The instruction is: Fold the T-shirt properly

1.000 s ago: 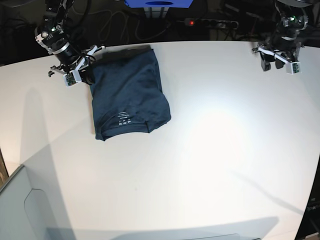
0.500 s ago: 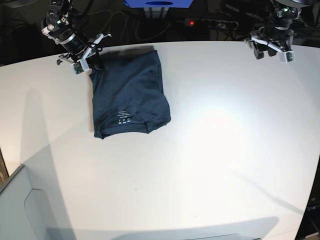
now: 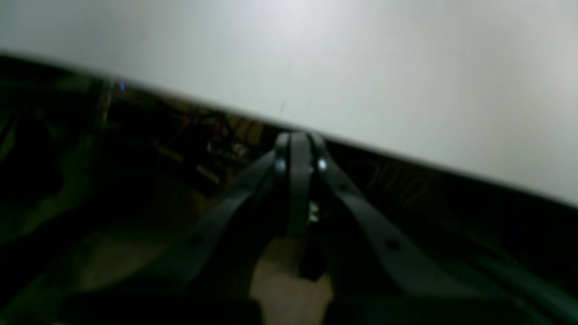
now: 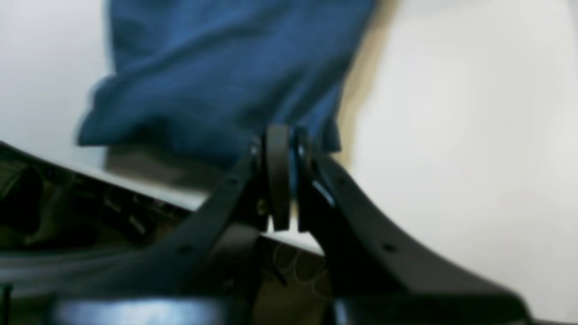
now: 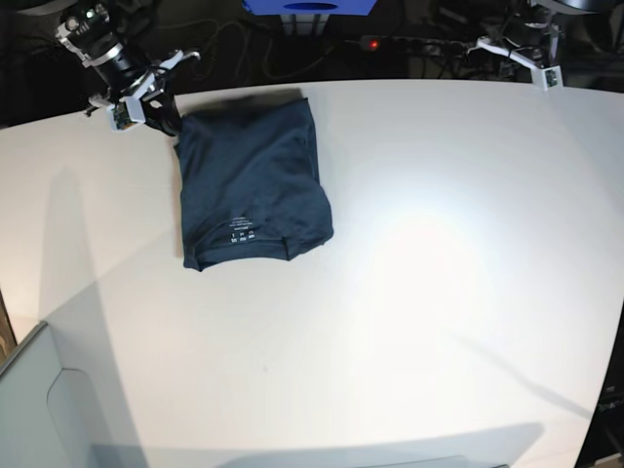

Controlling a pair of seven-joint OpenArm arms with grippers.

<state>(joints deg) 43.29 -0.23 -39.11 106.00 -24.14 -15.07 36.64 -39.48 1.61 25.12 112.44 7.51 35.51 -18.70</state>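
The dark navy T-shirt (image 5: 249, 180) lies folded into a compact rectangle on the white table (image 5: 439, 253), its white neck label facing the near side. My right gripper (image 5: 168, 121) hovers at the shirt's far left corner by the table's far edge. In the right wrist view this gripper (image 4: 282, 140) has its jaws shut, and the blue T-shirt (image 4: 226, 67) lies just beyond the tips, flat on the table. My left gripper (image 5: 515, 49) is at the far right, past the table's edge. The left wrist view shows it (image 3: 295, 141) shut and empty.
Beyond the table's far edge (image 3: 361, 144) the floor is dark, with cables, a power strip with a red light (image 5: 372, 44) and a blue box (image 5: 310, 8). A grey panel (image 5: 39, 409) stands at the near left corner.
Both arms have drawn back towards the far edge. The left gripper's jaws have gone from open to shut. The T-shirt has shifted slightly.
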